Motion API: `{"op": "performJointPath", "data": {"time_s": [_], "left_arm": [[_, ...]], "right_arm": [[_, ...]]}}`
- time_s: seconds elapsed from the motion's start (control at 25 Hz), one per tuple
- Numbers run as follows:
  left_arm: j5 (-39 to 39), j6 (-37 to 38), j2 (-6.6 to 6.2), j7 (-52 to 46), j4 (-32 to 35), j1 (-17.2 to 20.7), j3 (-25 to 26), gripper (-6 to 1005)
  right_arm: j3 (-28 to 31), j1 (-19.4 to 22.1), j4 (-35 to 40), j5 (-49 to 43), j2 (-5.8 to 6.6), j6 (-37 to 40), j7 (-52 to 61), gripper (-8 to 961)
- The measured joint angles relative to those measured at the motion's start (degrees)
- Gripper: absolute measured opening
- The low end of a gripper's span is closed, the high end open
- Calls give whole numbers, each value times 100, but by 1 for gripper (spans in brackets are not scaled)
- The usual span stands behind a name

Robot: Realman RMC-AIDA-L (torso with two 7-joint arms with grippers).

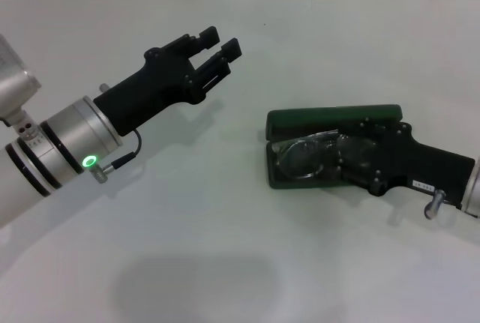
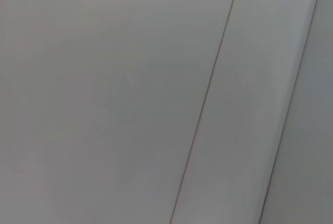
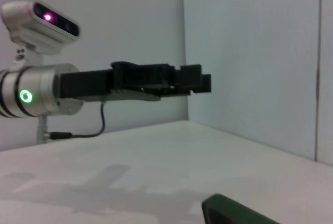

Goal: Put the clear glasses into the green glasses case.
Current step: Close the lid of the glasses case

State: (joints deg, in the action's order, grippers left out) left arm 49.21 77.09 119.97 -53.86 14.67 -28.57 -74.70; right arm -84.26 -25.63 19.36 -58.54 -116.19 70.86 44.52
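The right claw lies low over the open green glasses case on the right of the desk; its body hides its fingertips, so we cannot tell how they stand. We find the clear glasses lying in the case's lower half, long axis along the case's, which runs left to right across the desk. The lid stands open on the far side. The left claw hovers well to the left, above the desk, fingers apart and holding nothing, pointing toward the far right.
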Motion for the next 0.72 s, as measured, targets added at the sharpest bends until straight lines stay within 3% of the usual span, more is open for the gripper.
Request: {"op": "performJointPath", "data": {"time_s": [0.72], "left_arm": [[3,-93,-3,-10,1,-60,-47,499]], "right_arm": [[-293,15,64,-32,3,-121,126,568]]}}
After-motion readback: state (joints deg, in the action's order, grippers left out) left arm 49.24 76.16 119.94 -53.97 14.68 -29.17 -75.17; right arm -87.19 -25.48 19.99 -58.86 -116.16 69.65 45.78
